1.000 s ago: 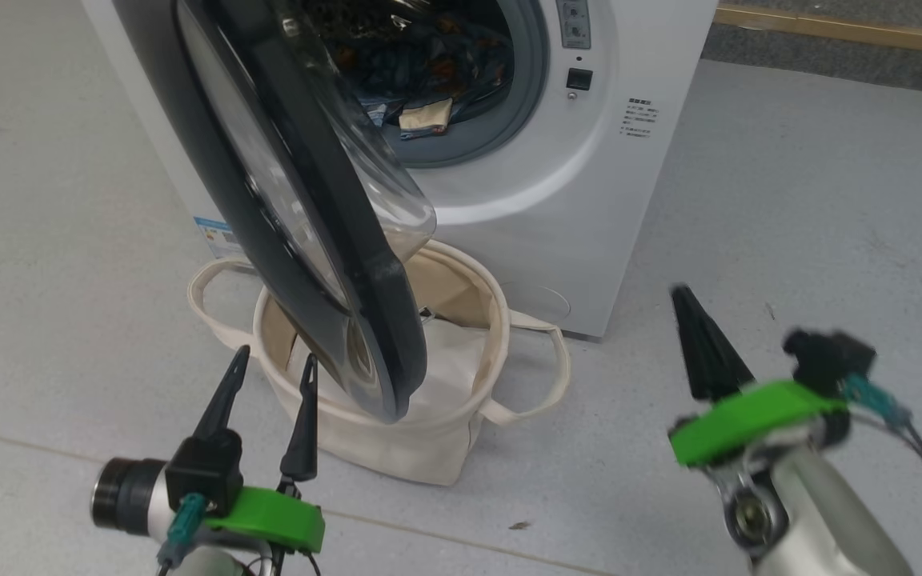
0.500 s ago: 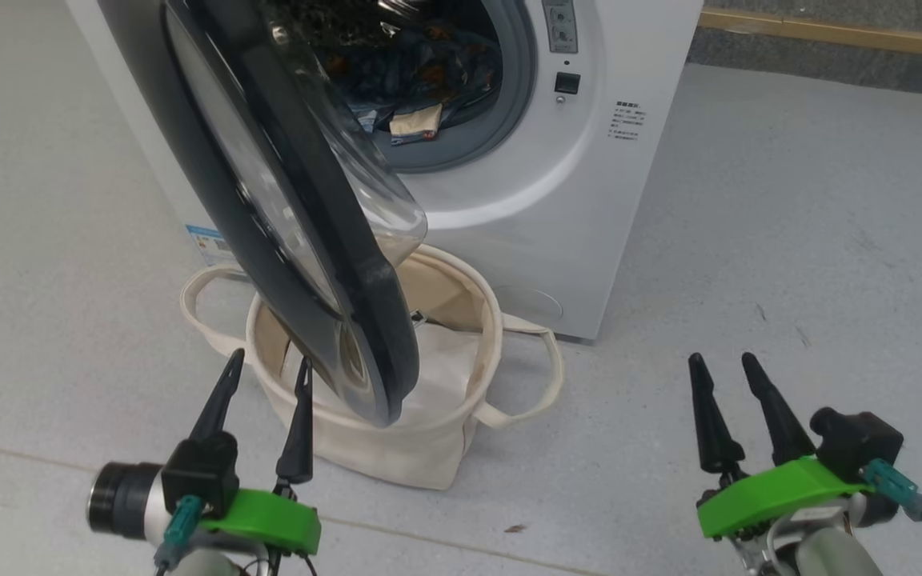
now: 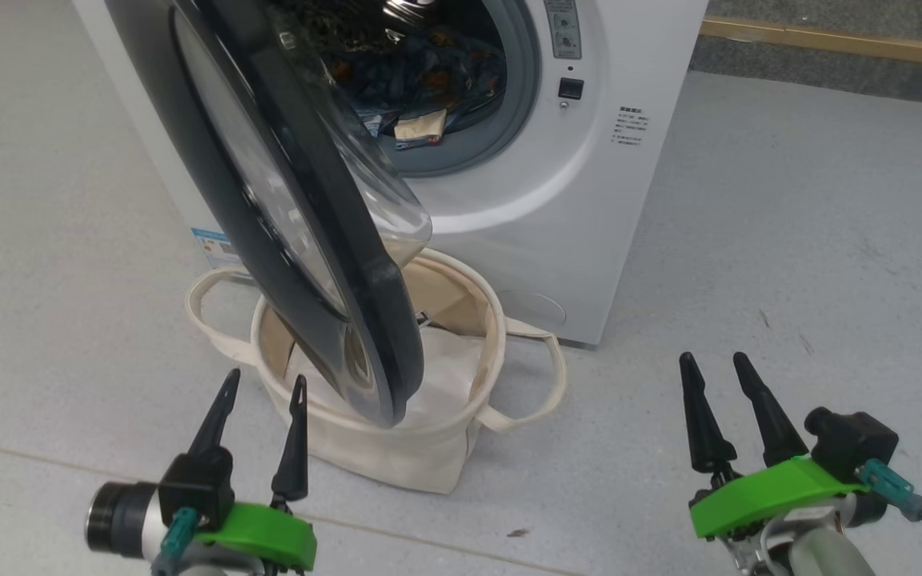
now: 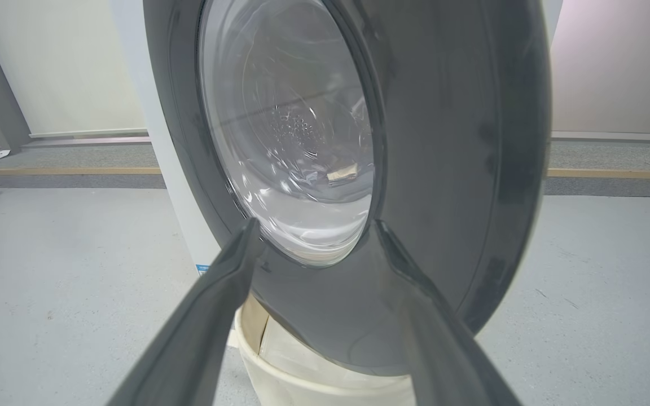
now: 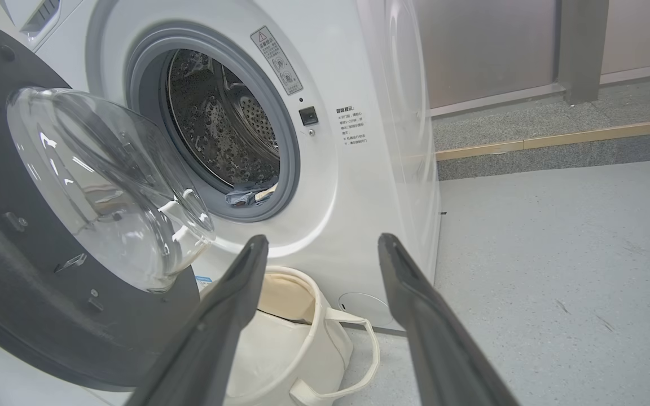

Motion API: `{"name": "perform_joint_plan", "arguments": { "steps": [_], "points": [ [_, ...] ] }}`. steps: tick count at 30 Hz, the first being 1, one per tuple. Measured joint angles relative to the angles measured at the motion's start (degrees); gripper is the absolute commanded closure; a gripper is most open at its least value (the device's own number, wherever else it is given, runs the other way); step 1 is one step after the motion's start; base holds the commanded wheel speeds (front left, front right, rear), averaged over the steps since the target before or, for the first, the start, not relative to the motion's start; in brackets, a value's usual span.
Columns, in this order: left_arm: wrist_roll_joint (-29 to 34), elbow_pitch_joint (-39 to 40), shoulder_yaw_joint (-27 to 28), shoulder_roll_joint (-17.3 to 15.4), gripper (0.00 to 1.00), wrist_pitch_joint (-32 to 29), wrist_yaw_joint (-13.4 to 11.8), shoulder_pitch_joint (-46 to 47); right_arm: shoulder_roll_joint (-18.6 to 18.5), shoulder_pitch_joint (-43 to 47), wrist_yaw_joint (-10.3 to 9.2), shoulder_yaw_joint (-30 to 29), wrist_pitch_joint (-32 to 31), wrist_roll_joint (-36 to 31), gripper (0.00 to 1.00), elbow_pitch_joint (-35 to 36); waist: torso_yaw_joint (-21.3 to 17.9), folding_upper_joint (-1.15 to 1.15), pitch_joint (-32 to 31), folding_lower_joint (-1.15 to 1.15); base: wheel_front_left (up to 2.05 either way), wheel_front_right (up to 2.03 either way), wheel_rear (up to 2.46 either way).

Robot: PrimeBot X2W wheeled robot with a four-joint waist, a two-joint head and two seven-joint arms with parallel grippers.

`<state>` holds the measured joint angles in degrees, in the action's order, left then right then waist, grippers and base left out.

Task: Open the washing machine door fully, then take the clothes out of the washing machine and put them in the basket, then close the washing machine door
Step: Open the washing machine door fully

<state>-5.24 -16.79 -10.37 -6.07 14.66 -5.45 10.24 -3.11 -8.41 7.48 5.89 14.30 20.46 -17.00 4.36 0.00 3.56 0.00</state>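
Head view: washing machine [image 3: 509, 208] labels [image 3: 631, 126], perhaps Chinese, unreadable.

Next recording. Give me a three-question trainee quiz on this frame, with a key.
1. True or false: the light blue printed garment lies inside the white front-loading washing machine.
2. The lower edge of the round black-rimmed glass door hangs above: A) the cream canvas basket; B) a wooden table; C) a metal sink.
3. Fill in: the left pincer and the right pincer are both ____, holding nothing.
Key: 1 true; 2 A; 3 open.
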Motion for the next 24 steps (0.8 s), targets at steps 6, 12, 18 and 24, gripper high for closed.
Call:
{"name": "perform_joint_plan", "arguments": {
  "steps": [6, 12, 18, 24],
  "points": [
    [0.0, -0.6, -0.1, 0.1, 0.00, 0.0, 0.0, -0.8, 0.0, 0.0, 0.00, 0.0, 0.0, 0.3, 0.00, 0.2, 0.6, 0.00, -0.2, 0.00, 0.00, 0.00, 0.00],
    [0.0, -0.6, -0.1, 0.2, 0.00, 0.0, 0.0, -0.9, 0.0, 0.0, 0.00, 0.0, 0.0, 0.3, 0.00, 0.2, 0.9, 0.00, -0.3, 0.00, 0.00, 0.00, 0.00],
    [0.0, -0.5, -0.1, 0.2, 0.00, 0.0, 0.0, -0.9, 0.0, 0.0, 0.00, -0.1, 0.0, 0.3, 0.00, 0.3, 0.8, 0.00, 0.0, 0.00, 0.00, 0.00, 0.00],
    [0.0, -0.4, 0.1, 0.2, 0.00, 0.0, 0.0, -0.9, 0.0, -0.1, 0.00, 0.0, 0.0, 0.8, 0.00, 0.3, 0.9, 0.00, 0.5, 0.00, 0.00, 0.00, 0.00]
  ]
}}
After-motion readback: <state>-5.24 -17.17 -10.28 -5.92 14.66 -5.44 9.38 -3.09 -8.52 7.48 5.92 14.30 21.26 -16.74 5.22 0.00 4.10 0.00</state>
